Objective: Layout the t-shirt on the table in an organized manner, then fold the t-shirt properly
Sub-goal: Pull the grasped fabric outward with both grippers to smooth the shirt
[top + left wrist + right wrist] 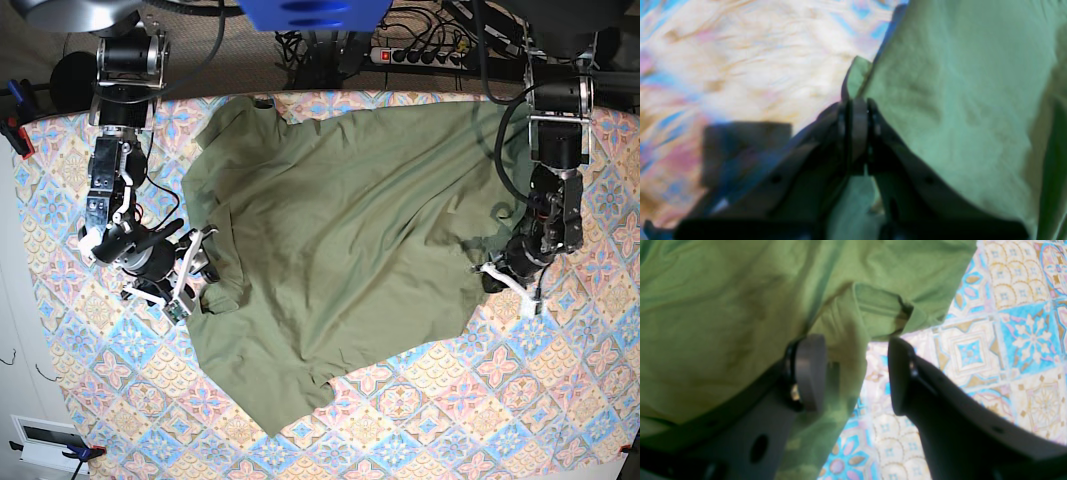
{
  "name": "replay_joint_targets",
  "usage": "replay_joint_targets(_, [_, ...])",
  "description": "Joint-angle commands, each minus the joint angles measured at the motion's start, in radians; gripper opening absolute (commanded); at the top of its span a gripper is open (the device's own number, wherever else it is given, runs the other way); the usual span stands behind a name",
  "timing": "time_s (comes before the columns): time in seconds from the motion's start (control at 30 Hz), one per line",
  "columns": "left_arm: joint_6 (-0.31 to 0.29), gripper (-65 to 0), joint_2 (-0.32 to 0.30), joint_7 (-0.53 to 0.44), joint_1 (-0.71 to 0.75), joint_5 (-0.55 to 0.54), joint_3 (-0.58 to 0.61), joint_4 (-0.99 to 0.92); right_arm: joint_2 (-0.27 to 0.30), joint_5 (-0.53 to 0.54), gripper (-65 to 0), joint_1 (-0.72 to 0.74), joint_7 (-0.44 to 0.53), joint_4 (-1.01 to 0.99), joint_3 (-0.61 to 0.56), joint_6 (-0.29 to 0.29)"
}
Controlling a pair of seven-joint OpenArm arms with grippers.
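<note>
At the left of the base view we see the right claw [196, 268] gaping open astride the t-shirt [340, 240] edge. The shirt lies spread and wrinkled across the bench [480, 400]. Far right, the left claw [492, 272] pinches its hem.

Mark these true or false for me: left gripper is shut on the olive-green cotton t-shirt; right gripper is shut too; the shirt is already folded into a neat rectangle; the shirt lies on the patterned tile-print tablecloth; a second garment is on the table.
1. The left gripper is shut on the olive-green cotton t-shirt: true.
2. The right gripper is shut: false, its jaws stand apart astride the shirt's edge.
3. The shirt is folded into a neat rectangle: false, it lies spread and wrinkled.
4. The shirt lies on the patterned tile-print table: true.
5. A second garment is there: false, only one shows.
</note>
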Motion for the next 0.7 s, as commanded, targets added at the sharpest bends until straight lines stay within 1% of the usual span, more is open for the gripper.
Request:
replay_joint_targets(0.0, [0.014,-65.0,-0.029,-0.003,-0.018,0.011,-0.046,0.007,0.01,0.013,-36.5,0.022,0.02,0.022,0.003,-0.001])
replay_joint_targets(0.1, [0.014,-65.0,-0.03,-0.003,-0.011,0.014,-0.129,0.007,0.01,0.015,-36.5,0.022,0.02,0.022,0.003,-0.001])
replay_joint_targets(0.23, [0.014,-65.0,-0.039,-0.008,0.002,0.051,-0.191,0.021,0.01,0.015,-36.5,-0.005,0.02,0.022,0.0,-0.001])
replay_joint_targets(0.33, [0.014,-65.0,-0.041,-0.003,0.028,0.071,-0.241,0.065,0.01,0.015,-36.3,-0.006,0.02,0.022,-0.008,-0.001])
replay_joint_targets(0.43, [0.014,-65.0,-0.041,-0.001,0.049,0.071,-0.245,0.11,0.01,0.015,-36.1,-0.001,0.025,0.017,-0.054,-0.001])
replay_joint_targets(0.53, [0.014,-65.0,-0.039,0.0,0.054,0.071,-0.245,0.11,0.006,0.015,-36.0,0.002,0.03,-0.012,-0.086,-0.001])
replay_joint_targets(0.6, [0.014,-65.0,-0.038,0.0,0.054,0.071,-0.245,0.11,-0.015,0.015,-36.0,0.022,0.031,-0.061,-0.092,-0.001])
replay_joint_targets(0.67, [0.014,-65.0,-0.038,0.0,0.055,0.073,-0.244,0.11,-0.043,0.015,-36.0,0.08,0.031,-0.126,-0.088,-0.001])
